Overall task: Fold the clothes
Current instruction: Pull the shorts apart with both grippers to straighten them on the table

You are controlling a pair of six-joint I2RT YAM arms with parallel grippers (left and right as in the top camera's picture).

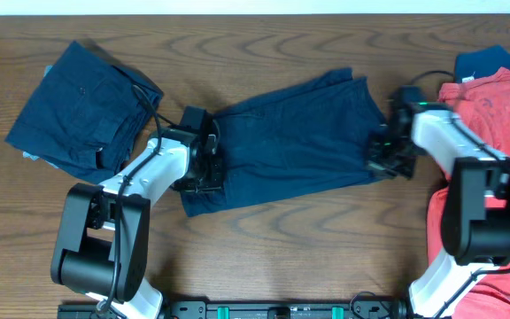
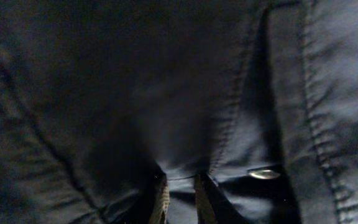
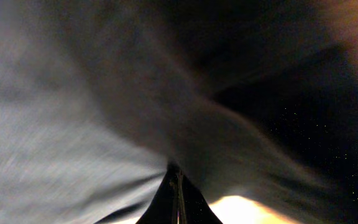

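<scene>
**Navy shorts [image 1: 290,142] pinched at both ends, to be straightened**

They lie spread across the middle of the table [image 1: 264,257], one end toward each arm. A folded navy pair [image 1: 82,111] sits well apart at the far left. The coral-red shirts [image 1: 494,106] and a blue garment [image 1: 485,60] are near on the right.

We judge the step in hand to be straightening the shorts flat on the table. To do it well, we should draw both ends out evenly along the table. We should hold the cloth just taut enough that it neither bunches nor wrinkles, then let it lie flat. An uneven pull would twist the cloth and leave it crooked.

The left gripper [image 1: 209,165] sits on the left end. In its wrist view its pads [image 2: 160,202] stand narrowly apart with a tuck of navy cloth between them, and a metal button [image 2: 265,173] is near. The right gripper [image 1: 384,158] sits on the right end, fully closed. Cloth gathers into its tips, so we judge it has a thin pinch of the shorts. Blur hides how much.
</scene>
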